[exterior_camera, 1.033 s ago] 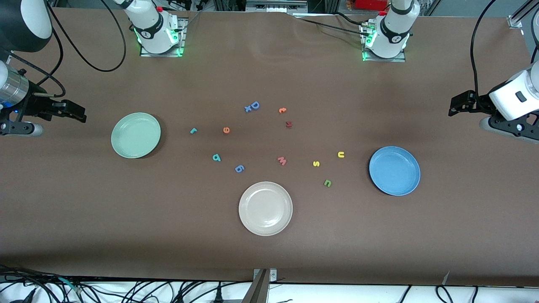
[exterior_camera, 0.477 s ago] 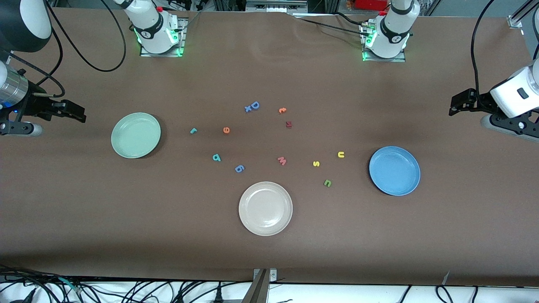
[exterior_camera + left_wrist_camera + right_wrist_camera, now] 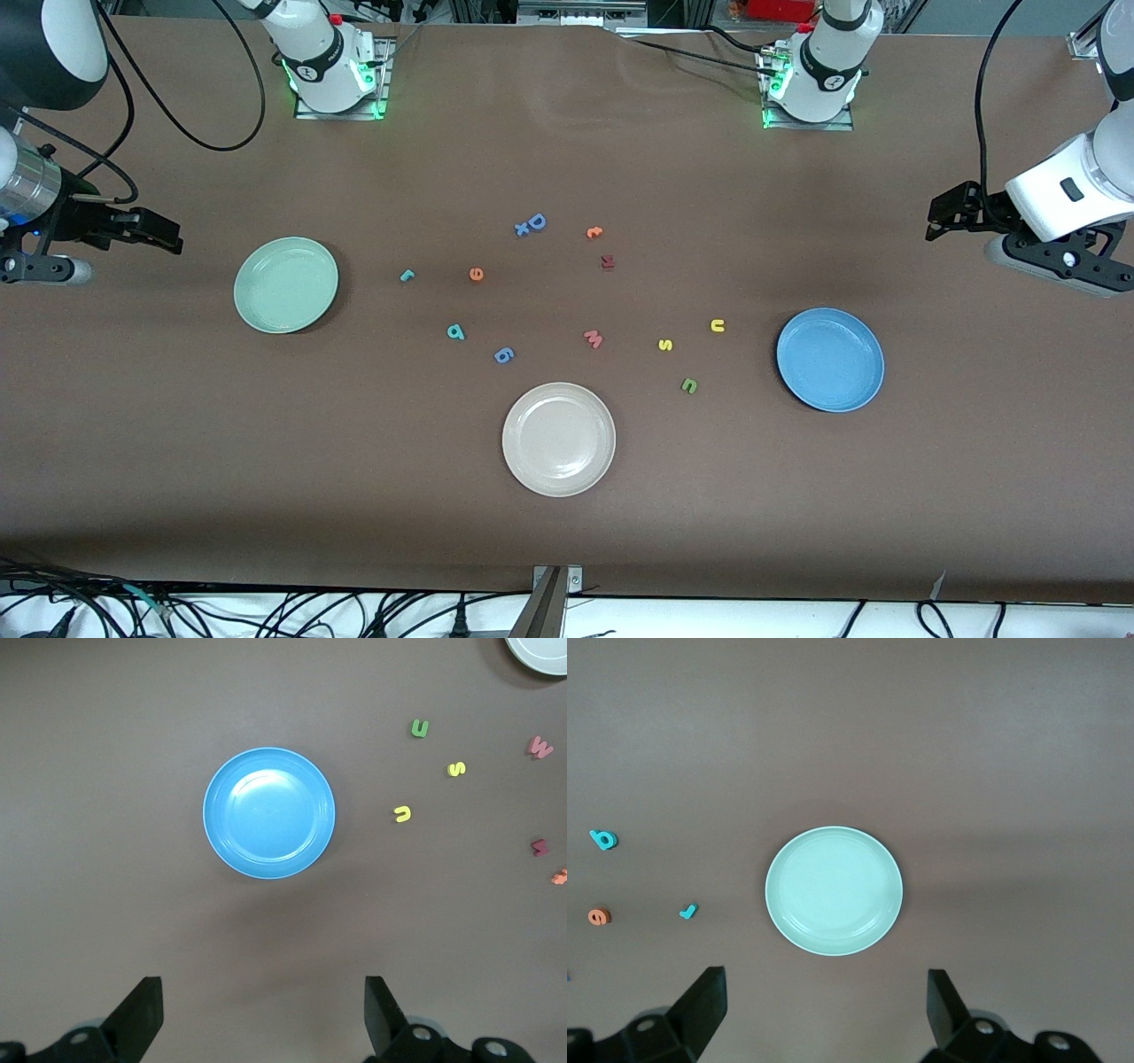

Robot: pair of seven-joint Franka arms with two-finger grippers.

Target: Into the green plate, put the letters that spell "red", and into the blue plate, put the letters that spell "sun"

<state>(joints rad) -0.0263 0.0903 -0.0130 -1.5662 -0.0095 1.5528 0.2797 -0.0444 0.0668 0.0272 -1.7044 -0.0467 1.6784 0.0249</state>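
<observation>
- The brown table is seen to carry three plates and a scatter of small foam letters.
- The green plate is set toward the right arm's end; nothing is held in it.
- The blue plate is set toward the left arm's end, likewise bare inside.
- A beige-white plate is placed between them, nearer to the front camera.
- The left gripper is held up over the table's end by the blue plate, its fingers spread apart around nothing.
- The right gripper is held over the table's end by the green plate, fingers likewise apart and unladen.
- The teal "r", orange "e" and teal "d" are found on the table beside the green plate.
- The yellow "s", yellow "u" and green "n" are found near the blue plate.
</observation>
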